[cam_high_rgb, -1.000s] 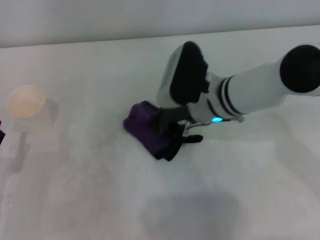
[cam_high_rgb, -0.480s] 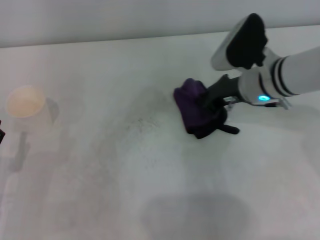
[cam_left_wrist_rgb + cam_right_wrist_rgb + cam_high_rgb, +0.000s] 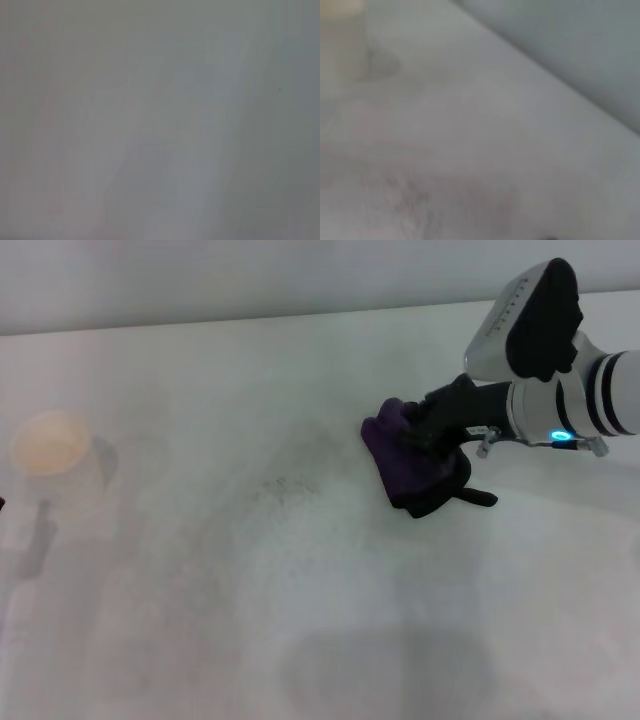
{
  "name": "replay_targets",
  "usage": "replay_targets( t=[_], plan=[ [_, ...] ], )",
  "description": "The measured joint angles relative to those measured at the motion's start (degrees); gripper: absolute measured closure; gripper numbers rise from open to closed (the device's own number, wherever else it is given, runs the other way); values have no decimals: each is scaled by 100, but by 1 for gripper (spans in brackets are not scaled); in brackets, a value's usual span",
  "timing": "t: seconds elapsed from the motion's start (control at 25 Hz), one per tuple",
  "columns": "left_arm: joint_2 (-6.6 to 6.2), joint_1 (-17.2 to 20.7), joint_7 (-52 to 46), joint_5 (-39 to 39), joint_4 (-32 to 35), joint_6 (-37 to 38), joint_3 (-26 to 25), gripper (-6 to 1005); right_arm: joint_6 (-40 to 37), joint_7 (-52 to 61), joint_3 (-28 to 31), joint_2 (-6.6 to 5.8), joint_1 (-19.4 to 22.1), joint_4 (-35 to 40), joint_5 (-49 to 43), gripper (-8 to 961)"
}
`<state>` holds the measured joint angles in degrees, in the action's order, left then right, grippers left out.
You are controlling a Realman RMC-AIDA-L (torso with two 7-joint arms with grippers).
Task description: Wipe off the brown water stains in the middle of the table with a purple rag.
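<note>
In the head view my right gripper [image 3: 428, 437] is starting to open at the purple rag [image 3: 405, 465], which lies on the white table [image 3: 320, 620], right of the table's middle. The rag's black loop tail [image 3: 478, 498] trails toward the right. No tan puddle of brown water stains shows in any view; only faint grey speckled marks [image 3: 285, 485] lie left of the rag. My left gripper is out of view, and its wrist view shows only bare tabletop [image 3: 160, 120].
A white paper cup [image 3: 52, 452] stands at the table's far left and shows as a blur in the right wrist view [image 3: 342, 40]. The table's back edge [image 3: 250, 318] runs along the top of the head view.
My right gripper has dragged the rag across the table from the middle to the right. The speckled marks that it covered now show.
</note>
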<state>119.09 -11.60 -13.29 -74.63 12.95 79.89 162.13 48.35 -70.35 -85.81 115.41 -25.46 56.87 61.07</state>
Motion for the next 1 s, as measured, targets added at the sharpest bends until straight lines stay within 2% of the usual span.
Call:
replay_targets(
  t=[0.2, 0.36, 0.44, 0.6, 0.64, 0.68, 0.72, 0.84, 0.92, 1.0],
  plan=[
    [0, -26, -4, 1, -52, 0, 3, 106, -35, -1028, 392, -6, 143, -226, 1347, 659],
    [0, -40, 3, 1, -59, 0, 3, 106, -40, -2051, 915, -2, 197, -819, 2888, 552],
    [0, -63, 7, 2, -63, 0, 3, 106, 87, -2762, 1271, -1, 201, -1302, 3805, 499],
    [0, -157, 20, 1, -71, -32, 3, 106, 664, -4605, 1909, 8, 177, -2582, 5791, 307],
    [1, -171, 24, 1, -71, -41, 3, 106, 920, -5287, 2004, 8, 157, -2958, 6372, 259],
    [2, -180, 27, 1, -72, -42, 3, 106, 1335, -6475, 2103, 22, 127, -3624, 7298, 223],
    [4, -184, 29, 1, -73, -48, 3, 106, 1335, -6475, 2103, 22, 127, -3624, 7298, 187],
    [8, -194, 33, 1, -73, -58, 3, 107, 1725, -8112, 2120, 60, 111, -4288, 8306, 79],
    [9, -199, 33, 1, -73, -60, 3, 107, 1736, -8815, 2163, 67, 110, -4556, 8625, 79],
    [9, -200, 29, 0, -73, -62, 3, 107, 1615, -8991, 2329, 67, 106, -4714, 8696, 79]
  ],
)
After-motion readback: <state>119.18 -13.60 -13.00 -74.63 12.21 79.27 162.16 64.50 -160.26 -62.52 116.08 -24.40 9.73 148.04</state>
